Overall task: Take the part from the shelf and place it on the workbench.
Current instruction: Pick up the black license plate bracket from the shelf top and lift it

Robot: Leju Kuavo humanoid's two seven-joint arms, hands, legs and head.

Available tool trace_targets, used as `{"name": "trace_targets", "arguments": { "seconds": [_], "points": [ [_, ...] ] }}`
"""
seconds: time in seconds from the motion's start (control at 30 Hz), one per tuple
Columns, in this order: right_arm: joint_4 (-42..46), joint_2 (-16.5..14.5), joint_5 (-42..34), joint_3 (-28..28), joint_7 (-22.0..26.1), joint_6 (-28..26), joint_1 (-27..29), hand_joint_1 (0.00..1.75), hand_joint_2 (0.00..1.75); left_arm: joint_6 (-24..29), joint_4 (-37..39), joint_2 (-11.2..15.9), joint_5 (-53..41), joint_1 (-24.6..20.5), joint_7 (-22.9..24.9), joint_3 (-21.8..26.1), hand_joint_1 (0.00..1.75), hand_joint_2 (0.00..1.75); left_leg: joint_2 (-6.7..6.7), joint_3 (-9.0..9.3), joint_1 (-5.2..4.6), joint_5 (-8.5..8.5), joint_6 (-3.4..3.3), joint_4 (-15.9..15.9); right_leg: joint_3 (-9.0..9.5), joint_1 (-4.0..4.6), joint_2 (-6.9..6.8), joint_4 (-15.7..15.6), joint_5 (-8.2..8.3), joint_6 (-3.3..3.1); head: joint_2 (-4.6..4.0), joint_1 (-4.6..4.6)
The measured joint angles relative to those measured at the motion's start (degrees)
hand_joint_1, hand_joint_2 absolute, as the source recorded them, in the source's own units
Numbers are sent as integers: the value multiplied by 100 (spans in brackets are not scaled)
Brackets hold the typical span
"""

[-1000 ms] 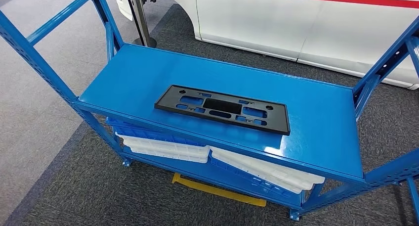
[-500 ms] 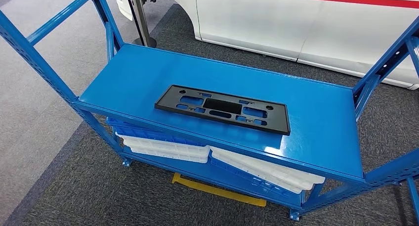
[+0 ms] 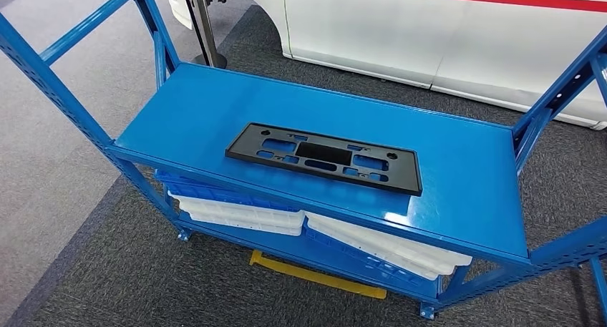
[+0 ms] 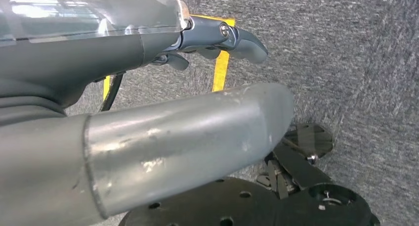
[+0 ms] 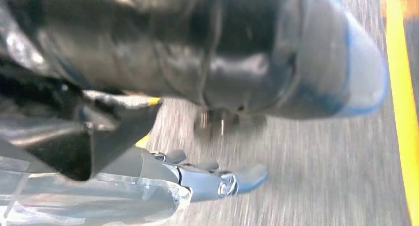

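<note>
A flat black rectangular part (image 3: 323, 157) with several cut-outs lies on the top board of the blue shelf (image 3: 200, 105), near its front edge and slightly right of the middle. Nothing touches it. My left hand (image 4: 163, 87) hangs over grey carpet in the left wrist view, its thumb and fingers (image 4: 232, 37) stretched out and apart with nothing in them. My right hand (image 5: 197, 77) appears blurred in the right wrist view, also over the carpet, with its fingers (image 5: 222, 181) extended and holding nothing.
Blue uprights (image 3: 551, 101) rise at both ends of the shelf. White and blue trays (image 3: 240, 214) are stacked on the lower board. A white car (image 3: 444, 26) and a metal pole (image 3: 204, 26) stand behind. Yellow tape (image 3: 315, 275) marks the carpet under the shelf.
The whole head picture has shifted by a very small amount. The part lies in the same spot on the shelf.
</note>
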State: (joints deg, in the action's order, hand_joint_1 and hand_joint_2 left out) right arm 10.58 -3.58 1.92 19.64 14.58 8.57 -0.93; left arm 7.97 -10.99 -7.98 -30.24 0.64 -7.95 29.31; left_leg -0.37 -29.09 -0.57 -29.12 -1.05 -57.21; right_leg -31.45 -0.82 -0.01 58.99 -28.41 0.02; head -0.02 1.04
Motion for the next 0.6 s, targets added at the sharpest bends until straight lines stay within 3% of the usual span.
{"name": "trace_targets", "arguments": {
  "seconds": [0.27, 0.6],
  "points": [
    [-33, 138, -18, 130, -427, -35, 20, 0, 0, 27, 0, -2, -48, 0, 25, 4, 0, 0, 4, -1, -1, -3, -3, -3, 1, 8, 4, -10, 4, 7, 0, 1],
    [-44, 216, 51, 156, -514, 119, 20, 0, 0, 19, 0, 0, -95, -1, 43, 4, 0, 0, 4, 0, 0, -3, -3, -2, 3, 6, 4, -10, 5, 7, 0, 1]
  ]
}}
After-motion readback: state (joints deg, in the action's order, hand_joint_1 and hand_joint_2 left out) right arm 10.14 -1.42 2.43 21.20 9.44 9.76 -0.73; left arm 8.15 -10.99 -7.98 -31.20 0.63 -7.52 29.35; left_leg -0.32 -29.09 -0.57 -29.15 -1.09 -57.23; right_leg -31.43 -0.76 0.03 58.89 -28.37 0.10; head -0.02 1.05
